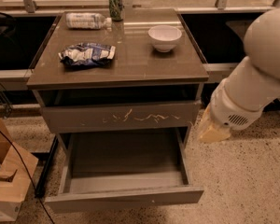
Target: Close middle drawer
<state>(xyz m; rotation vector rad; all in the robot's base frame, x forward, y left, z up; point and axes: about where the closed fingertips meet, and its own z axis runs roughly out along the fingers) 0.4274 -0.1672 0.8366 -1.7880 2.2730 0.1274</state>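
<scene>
The middle drawer (123, 197) is pulled far out at the bottom of the grey-brown cabinet, showing its bare grey inside (123, 160) and a plain front. Above it sits a drawer front with pale scratch marks (121, 118), nearly shut. My white arm (256, 78) comes in from the right. My gripper (213, 129) shows as a pale yellowish tip beside the cabinet's right edge, level with the scratched front and above the open drawer's right side, not touching it.
On the cabinet top (130, 64) are a white bowl (164, 37), a crumpled blue chip bag (87, 54), a lying plastic bottle (86, 20) and a green can (115, 5). A cardboard box (7, 181) and cables lie on the floor at left.
</scene>
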